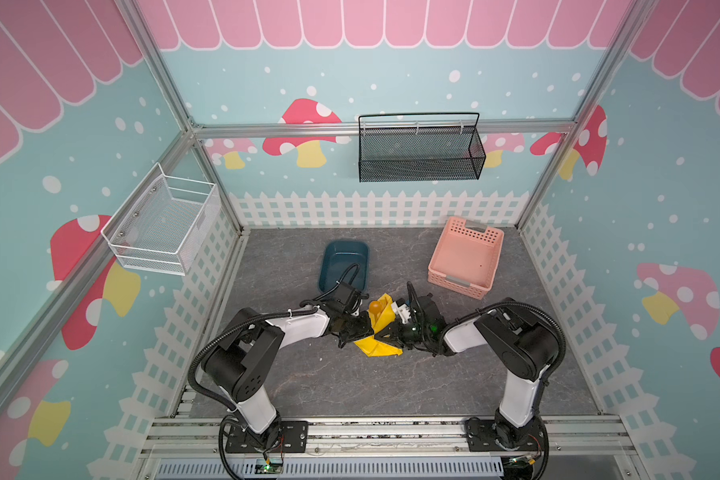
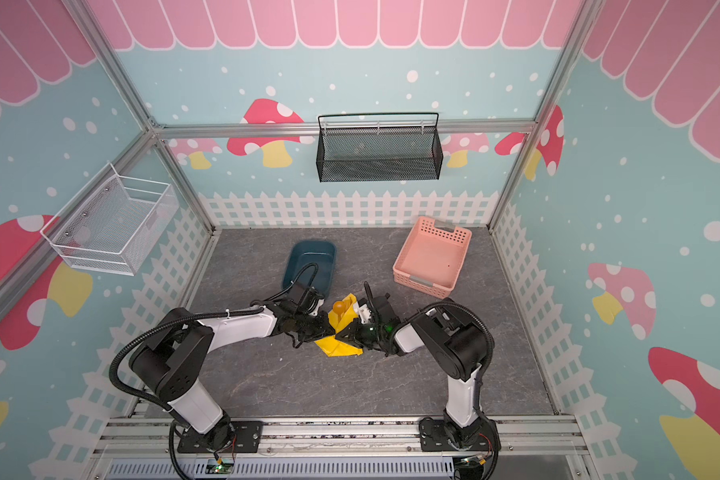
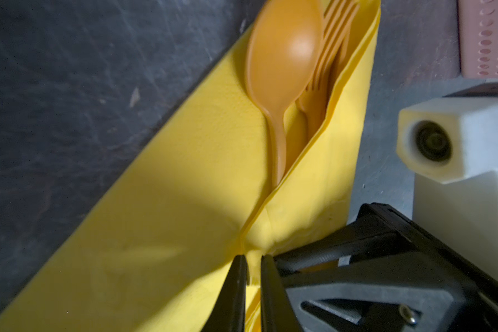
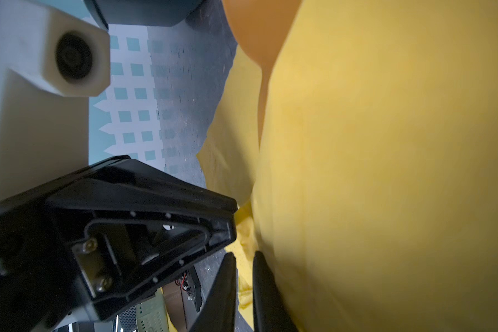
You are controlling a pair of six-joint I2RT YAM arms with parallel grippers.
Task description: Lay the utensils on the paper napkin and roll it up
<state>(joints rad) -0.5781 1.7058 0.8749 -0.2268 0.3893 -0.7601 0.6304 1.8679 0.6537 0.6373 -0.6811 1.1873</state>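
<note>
The utensils point(image 1: 376, 308) already sit in the paper napkin point(image 1: 378, 351) at mid desk point(image 1: 308, 382) between the arms: the spoon point(image 3: 282, 54) and fork point(image 3: 338, 34) lie in a fold, but I cannot make out the knife. The left end effector point(image 3: 253, 260) is pinched on the napkin's folded edge, and the right end effector point(image 4: 245, 257) is part open at the paper. The wrap looks loose and half-made, so most of the rolling is left.
</note>
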